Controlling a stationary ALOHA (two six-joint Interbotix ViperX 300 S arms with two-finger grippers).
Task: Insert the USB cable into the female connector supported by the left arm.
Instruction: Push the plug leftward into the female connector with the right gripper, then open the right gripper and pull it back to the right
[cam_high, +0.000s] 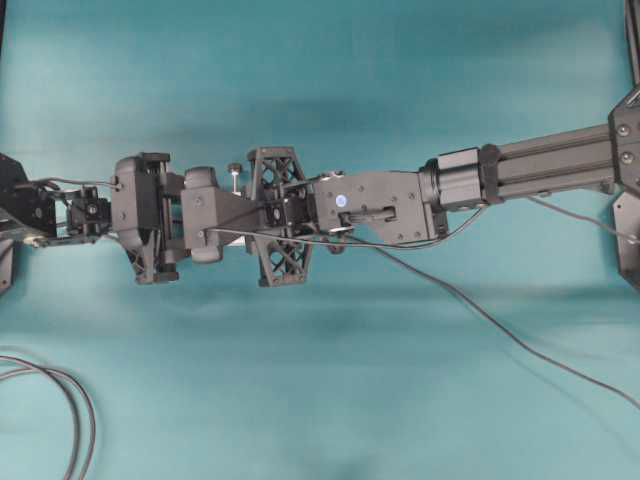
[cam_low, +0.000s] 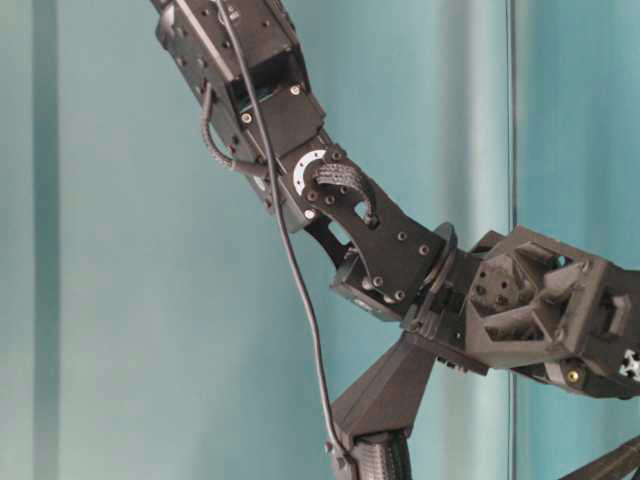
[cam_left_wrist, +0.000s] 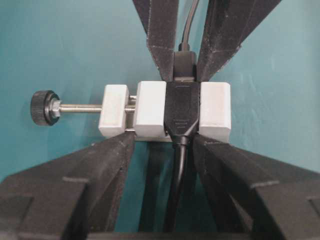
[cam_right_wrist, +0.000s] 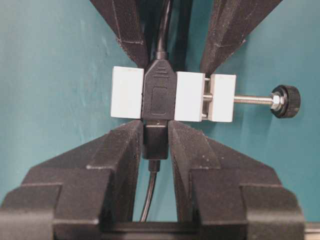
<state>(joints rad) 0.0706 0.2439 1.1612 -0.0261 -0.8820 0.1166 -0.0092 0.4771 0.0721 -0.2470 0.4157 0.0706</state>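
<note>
the left tool clamps the white block of the female connector, fingers spread wide on its two ends, holding it in the air above the teal surface. its screw knob sticks out to the side, clear of both tools. the usb plug sits at the mouth of the black socket, pinched between the fingers of the right tool, jaws close together on it; how deep the tip has gone is hidden.

judging from this, the risk is a skewed push: if the plug is tilted it can jam at the mouth or slide back in the right tool's pads. a hard shove could also twist the block in the left grip. the cable trailing off to the right could drag and pull the plug off line.
</note>
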